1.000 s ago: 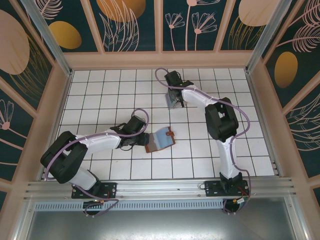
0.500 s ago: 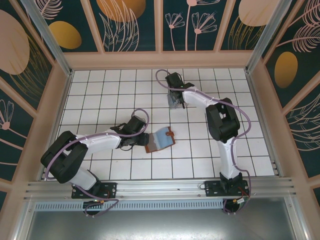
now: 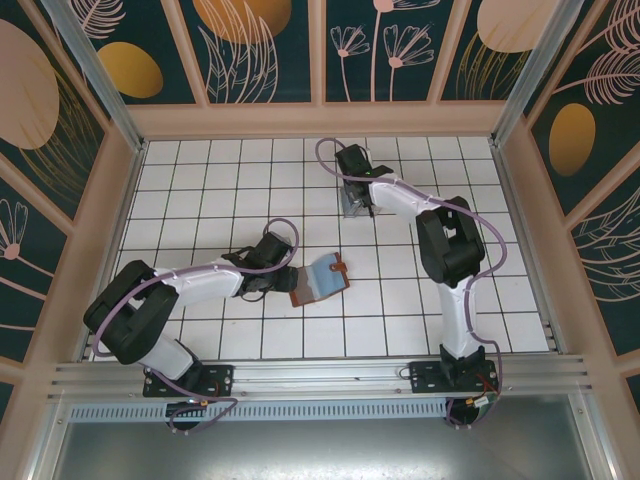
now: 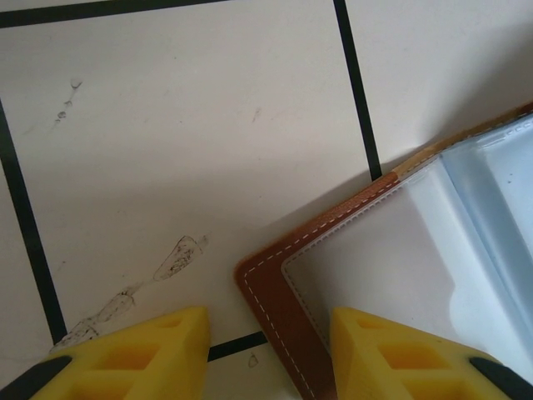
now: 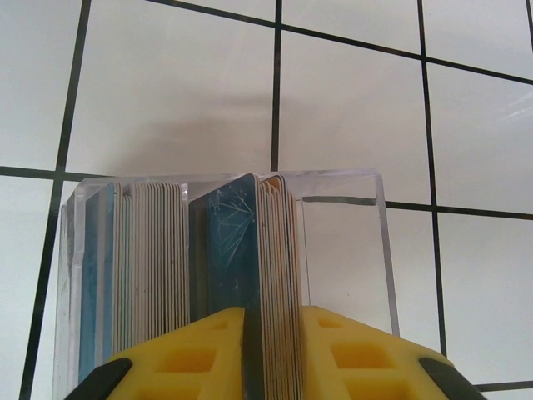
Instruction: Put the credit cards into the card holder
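From the top camera, the card holder point(image 3: 322, 279) lies open on the white tiled table point(image 3: 200, 190), near the middle and a little toward the near side. It has a brown border and a pale blue inside. The left gripper point(image 3: 281, 284) is at its left edge, low over the tiles. Farther away and a little to the right stands a clear box point(image 3: 350, 208), well apart from the holder. The right gripper point(image 3: 352, 193) points down into this box.

In the left wrist camera, the left gripper point(image 4: 268, 346) has its two yellow fingers point(image 4: 137, 354) apart. The brown stitched corner of the card holder point(image 4: 271, 292) lies between them. One finger is over the bare tile and the other is over the holder's clear pocket. The holder lies flat and is not clamped.

In the right wrist camera, the clear box point(image 5: 385, 250) holds a row of credit cards point(image 5: 154, 258) standing on their edges, packed together in the left part of the box. The right part of the box has only tile showing through it. One dark blue card point(image 5: 223, 250) with pale scratch-like markings stands a little higher than its neighbours. The right gripper point(image 5: 273, 323) has its fingers point(image 5: 187, 354) close together. The dark blue card and a thin bundle of cards fill the gap between them, so the pincer is clamped on these cards inside the box.
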